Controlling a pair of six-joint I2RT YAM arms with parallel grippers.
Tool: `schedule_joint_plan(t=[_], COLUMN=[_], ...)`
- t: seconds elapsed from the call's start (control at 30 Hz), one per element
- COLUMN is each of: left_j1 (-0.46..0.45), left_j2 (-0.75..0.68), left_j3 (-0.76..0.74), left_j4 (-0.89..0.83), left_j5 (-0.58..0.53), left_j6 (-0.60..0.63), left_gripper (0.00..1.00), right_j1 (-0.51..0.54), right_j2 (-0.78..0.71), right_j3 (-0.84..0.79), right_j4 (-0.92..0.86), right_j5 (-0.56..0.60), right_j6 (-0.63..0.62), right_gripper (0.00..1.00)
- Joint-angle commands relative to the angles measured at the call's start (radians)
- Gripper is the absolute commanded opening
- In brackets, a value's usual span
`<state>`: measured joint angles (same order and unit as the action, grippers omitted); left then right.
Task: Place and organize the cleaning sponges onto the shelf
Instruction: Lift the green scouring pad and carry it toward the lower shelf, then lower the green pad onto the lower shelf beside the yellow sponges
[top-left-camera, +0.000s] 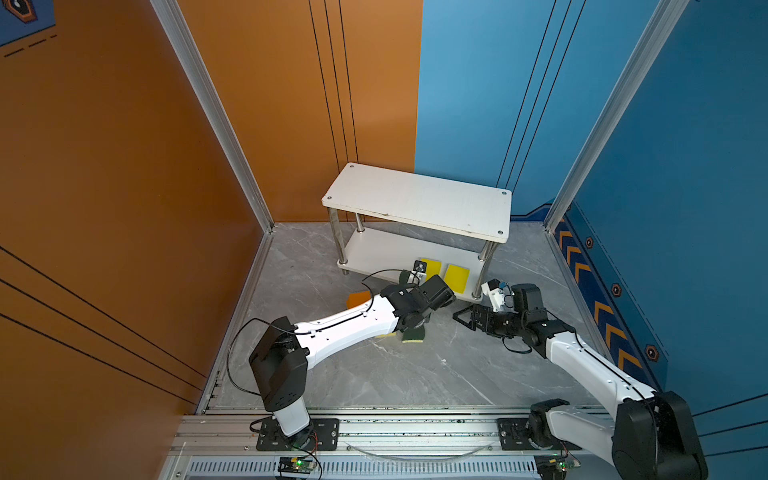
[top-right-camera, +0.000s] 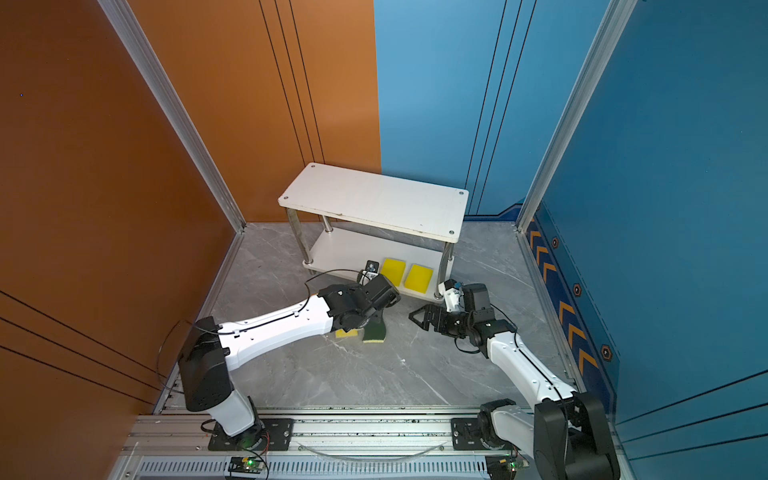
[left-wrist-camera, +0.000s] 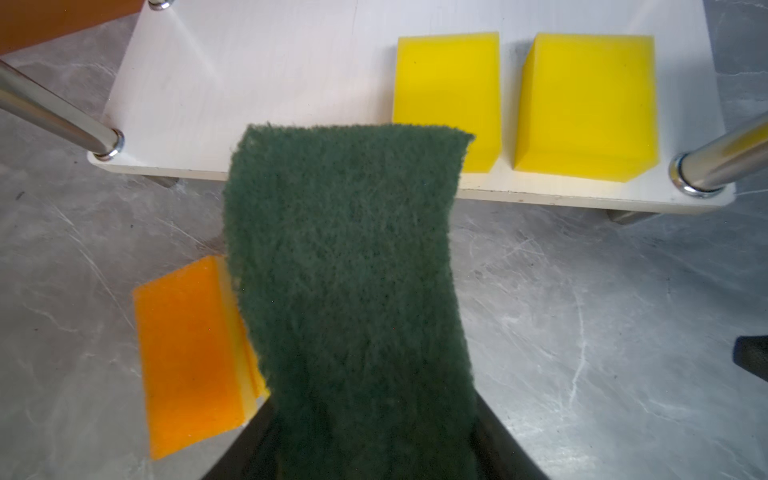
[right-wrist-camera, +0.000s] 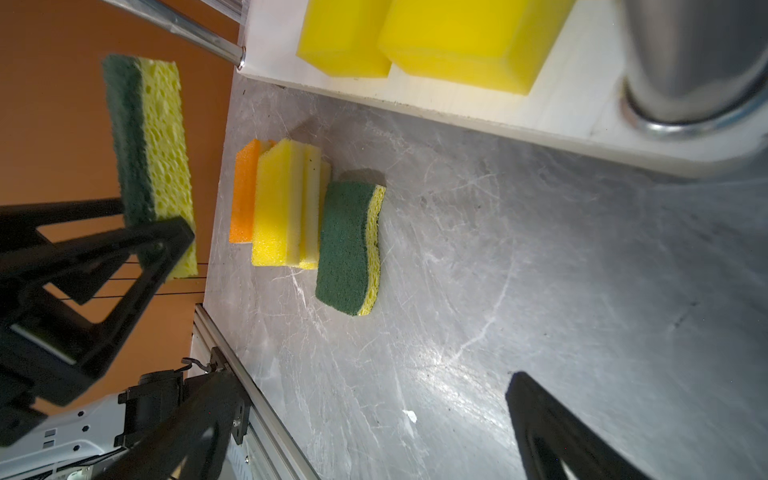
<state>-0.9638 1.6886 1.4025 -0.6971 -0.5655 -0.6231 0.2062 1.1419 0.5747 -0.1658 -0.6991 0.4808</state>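
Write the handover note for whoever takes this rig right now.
Left gripper: shut on a green scouring sponge, held in front of the shelf's lower board.
Right gripper: open, empty, low over the floor.
Done: two yellow sponges on the lower board.
Left: the held sponge, plus the floor pile: orange sponge, yellow ones, second green pad. Top board bare.

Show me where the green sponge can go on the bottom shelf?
The lower board is bare between its chrome leg and the two yellow sponges, which crowd the other end. The top board is bare too. The left end effector holds the green sponge.
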Motion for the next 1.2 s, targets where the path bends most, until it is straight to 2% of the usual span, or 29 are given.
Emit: schedule_joint_plan(t=[0.0,0.27,0.43,0.83,1.17], left_j1=[0.04,0.143,0.219,0.316,0.367], left_j2=[-0.046,-0.149,-0.184,-0.167,-0.112], left_j3=[-0.046,-0.172,-0.201,-0.235,-0.272], left_j4=[0.025,0.195,0.262,0.435,0.605], left_j5=[-0.019,0.055,0.109,0.229,0.299], left_j6=[0.077,0.185,0.252,0.356,0.373], left_gripper=[0.57,0.57,0.58,0.61,0.59], right_j1=[0.009,0.013,0.015,0.023,0.02], right_j2=[-0.013,-0.053,-0.075,-0.103,-0.124], right_j3=[-0.018,-0.021,-0.021,-0.02,-0.021], right_j4=[0.024,0.022,0.014,-0.006,-0.026], right_j5=[0.011,0.015,0.029,0.064,0.084], right_j6=[0.021,0.034,0.042,0.058,0.05], right_gripper=[1.0,1.0,1.0,1.0,1.0])
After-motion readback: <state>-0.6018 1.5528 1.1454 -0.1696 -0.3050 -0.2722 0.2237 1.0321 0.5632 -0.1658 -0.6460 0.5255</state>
